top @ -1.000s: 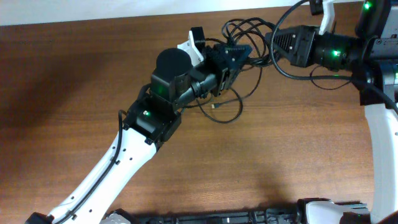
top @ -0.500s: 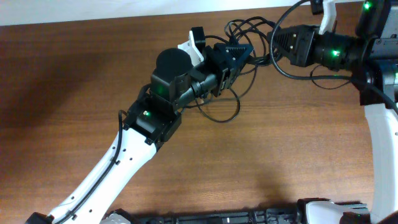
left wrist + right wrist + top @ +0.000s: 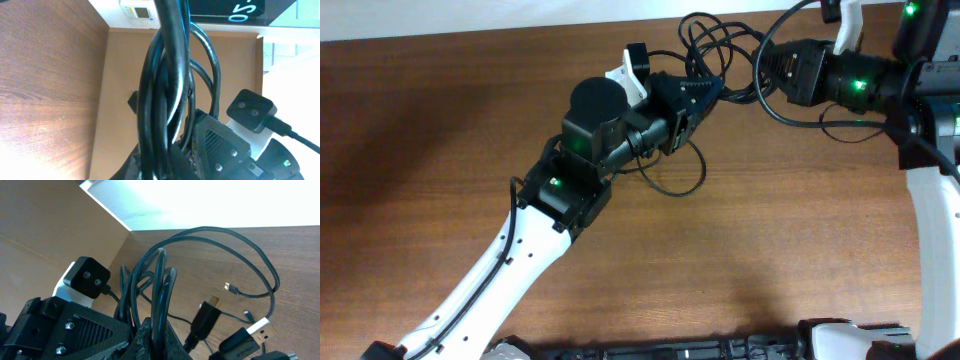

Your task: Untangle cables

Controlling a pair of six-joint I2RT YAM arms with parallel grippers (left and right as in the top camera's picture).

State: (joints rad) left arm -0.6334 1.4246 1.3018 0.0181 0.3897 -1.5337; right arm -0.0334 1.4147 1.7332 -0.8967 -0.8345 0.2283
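Brown wooden table [image 3: 440, 150]: grained top under both arms; a pale strip [image 3: 470, 15] runs along its far edge.
Cables: thin black flexible cables [image 3: 718, 45], several strands bunched into one tangle close to the far edge, right of centre, strung between the two grippers.
Slack loop [image 3: 685, 180]: one strand droops from the tangle in the air above the wood, just on the near side of the left gripper.
Left gripper [image 3: 703, 92]: black, two-fingered, reaching in from the lower left on a white arm. Jaws drawn close together with the bundle running between them, pinching it.
Left wrist view: strands fill the middle of the view, twisted round one another, rising from bottom centre. The fingers themselves are mostly hidden behind them.
Right gripper [image 3: 767, 64]: black, coming in from the right. Jaws closed on the strands.
Right wrist view: strands leave the jaws at bottom centre and fan into tall arching loops.
Plug ends: a black USB plug [image 3: 205, 317], a silver-tipped flat plug [image 3: 252, 329] and a small metal-tipped plug [image 3: 230, 286] sit to the right of the gripped bunch. Cannot tell whether they touch the wood.
Spacing: grippers near each other but apart, with the tangle bridging the gap.
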